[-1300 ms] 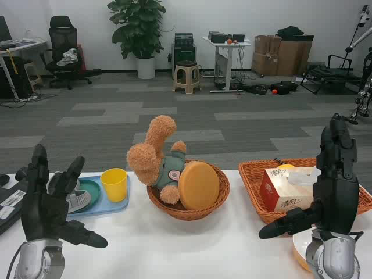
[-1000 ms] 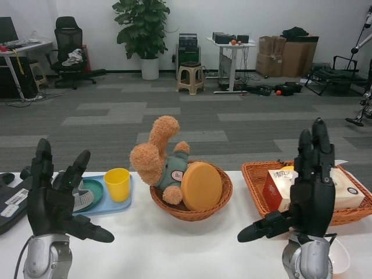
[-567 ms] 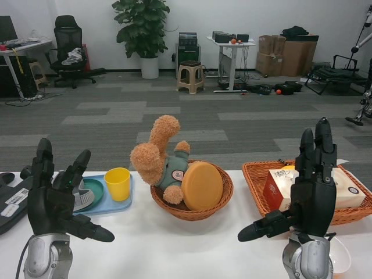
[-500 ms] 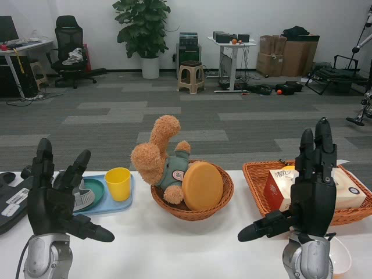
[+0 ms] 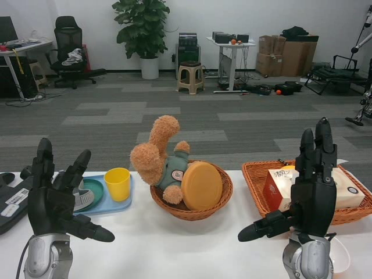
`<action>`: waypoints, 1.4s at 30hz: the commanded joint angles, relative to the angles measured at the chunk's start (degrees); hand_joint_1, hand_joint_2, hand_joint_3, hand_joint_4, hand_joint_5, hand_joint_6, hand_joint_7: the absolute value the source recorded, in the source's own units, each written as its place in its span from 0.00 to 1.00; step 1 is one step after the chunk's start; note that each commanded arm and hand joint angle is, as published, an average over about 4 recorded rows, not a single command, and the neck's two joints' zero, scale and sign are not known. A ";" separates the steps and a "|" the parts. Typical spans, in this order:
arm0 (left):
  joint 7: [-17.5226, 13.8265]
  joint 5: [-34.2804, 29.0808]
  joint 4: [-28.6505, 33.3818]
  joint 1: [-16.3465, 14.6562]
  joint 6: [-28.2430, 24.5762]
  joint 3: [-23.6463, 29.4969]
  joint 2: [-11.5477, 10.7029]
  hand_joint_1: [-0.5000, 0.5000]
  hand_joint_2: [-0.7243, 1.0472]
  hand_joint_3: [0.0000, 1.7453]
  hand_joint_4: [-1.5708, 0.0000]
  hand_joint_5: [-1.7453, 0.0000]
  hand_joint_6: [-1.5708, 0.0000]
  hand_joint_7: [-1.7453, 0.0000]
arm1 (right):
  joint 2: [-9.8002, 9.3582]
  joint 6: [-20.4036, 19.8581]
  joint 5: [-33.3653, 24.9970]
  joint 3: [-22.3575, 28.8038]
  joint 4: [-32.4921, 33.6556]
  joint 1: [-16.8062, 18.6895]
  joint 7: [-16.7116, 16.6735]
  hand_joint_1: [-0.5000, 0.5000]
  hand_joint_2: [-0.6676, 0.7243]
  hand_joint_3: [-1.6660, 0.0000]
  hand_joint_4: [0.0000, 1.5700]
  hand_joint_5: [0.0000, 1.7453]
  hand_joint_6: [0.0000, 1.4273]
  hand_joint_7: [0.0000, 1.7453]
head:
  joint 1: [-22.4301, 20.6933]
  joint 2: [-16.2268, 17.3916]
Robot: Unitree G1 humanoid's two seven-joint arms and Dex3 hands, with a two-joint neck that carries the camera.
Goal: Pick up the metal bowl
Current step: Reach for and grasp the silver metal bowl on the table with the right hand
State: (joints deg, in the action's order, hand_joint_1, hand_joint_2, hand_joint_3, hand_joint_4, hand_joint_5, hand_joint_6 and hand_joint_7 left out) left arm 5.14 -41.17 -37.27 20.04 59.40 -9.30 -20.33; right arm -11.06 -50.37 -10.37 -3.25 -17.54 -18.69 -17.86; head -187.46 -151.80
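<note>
The metal bowl (image 5: 81, 201) is out of view. A grey-white ribbed thing sits at the near left end of a blue tray (image 5: 111, 204), beside a green dish (image 5: 95, 190). My left hand (image 5: 51, 204) is raised just in front of the ribbed thing, open with fingers spread upward, and hides part of it. My right hand (image 5: 311, 195) stands upright over the table's right side. Its fingers are straight, its thumb points left, and it holds nothing.
A yellow cup (image 5: 117, 183) stands on the tray. At centre, a wicker basket (image 5: 216, 204) holds a teddy bear (image 5: 156, 160) and an orange disc (image 5: 200, 185). A second basket (image 5: 256, 181) with a tissue box (image 5: 278, 187) is at right. A white bowl (image 5: 340, 257) lies near right.
Early on the view shifted slightly and my right hand moved a little to the left. Over the last second both hands and all objects stay still.
</note>
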 commanded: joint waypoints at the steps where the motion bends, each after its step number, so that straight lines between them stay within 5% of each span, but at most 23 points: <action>1: 0.13 -0.14 0.10 -0.41 0.71 0.51 -0.15 0.02 0.00 0.05 0.57 0.94 0.90 0.96 | -0.54 -0.50 -0.20 0.35 -0.13 -1.09 -0.31 0.04 1.00 1.00 0.02 0.00 0.00 0.04 | 0.01 0.06; 6: 0.13 -0.19 0.01 -0.39 0.71 0.51 -0.19 0.03 0.00 0.05 0.57 0.94 0.90 0.97 | -1.46 0.10 -0.31 0.35 0.35 -1.04 -0.02 0.04 0.97 1.00 0.02 0.00 0.00 0.07 | 0.52 1.66; 10: 0.13 -0.36 -0.08 -0.44 0.76 0.69 -0.24 0.04 0.00 0.05 0.57 0.94 0.90 0.96 | -3.00 2.56 -0.66 0.44 1.94 -0.83 2.97 0.04 0.95 1.00 0.02 0.00 0.00 0.05 | 3.19 6.44; 19: 0.22 -0.43 -0.08 -0.68 0.71 0.79 -0.32 0.02 0.00 0.05 0.56 0.94 0.90 0.96 | -5.00 10.16 -2.11 2.02 6.26 1.26 9.91 0.04 0.95 1.00 0.00 0.00 0.00 0.07 | 2.68 5.51; 20: 0.26 -0.45 -0.08 -0.74 0.71 0.82 -0.32 0.02 0.00 0.05 0.57 0.94 0.90 0.96 | -4.98 10.73 -2.11 2.50 6.73 1.59 10.35 0.04 0.95 1.00 0.00 0.00 0.00 0.08 | 7.04 13.28; 23: 0.31 -0.49 -0.08 -0.85 0.71 0.86 -0.32 0.02 0.00 0.05 0.57 0.94 0.90 0.96 | -4.95 13.35 -1.96 4.26 8.95 2.54 11.91 0.04 0.92 1.00 0.00 0.00 0.00 0.06 | 15.67 26.57; 24: 0.31 -0.51 -0.10 -0.90 0.71 0.86 -0.32 0.02 0.00 0.05 0.57 0.94 0.90 0.96 | -4.98 14.69 -1.71 5.21 10.22 2.98 12.50 0.04 0.91 1.00 0.00 0.00 0.00 0.05 | 14.63 23.69; 30: 0.31 -0.65 -0.17 -0.96 0.71 0.79 -0.37 0.02 0.00 0.05 0.55 0.94 0.90 0.96 | -5.11 17.92 -0.73 8.46 14.18 4.51 13.45 0.04 0.91 1.00 0.00 0.00 0.00 0.07 | 15.40 28.98; 38: 0.31 -0.67 -0.17 -1.05 0.71 0.55 -0.41 0.02 0.00 0.05 0.57 0.94 0.90 0.96 | -5.20 18.42 -0.70 9.47 14.83 5.74 13.54 0.04 0.91 1.00 0.00 0.00 0.00 0.08 | 15.17 29.29; 42: 0.31 -0.67 -0.23 -1.10 0.71 0.60 -0.48 0.02 0.00 0.05 0.57 0.94 0.91 0.96 | -5.22 19.39 -0.70 9.82 15.27 5.94 13.86 0.04 0.91 1.00 0.00 0.00 0.00 0.08 | 14.49 35.62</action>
State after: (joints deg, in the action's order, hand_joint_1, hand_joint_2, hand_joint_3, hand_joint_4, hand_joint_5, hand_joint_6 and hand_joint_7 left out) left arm 5.35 -41.67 -37.36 19.72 59.55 -8.87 -20.41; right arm -15.86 -31.84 -11.05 5.88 -3.21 -13.38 -4.30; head -172.83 -117.47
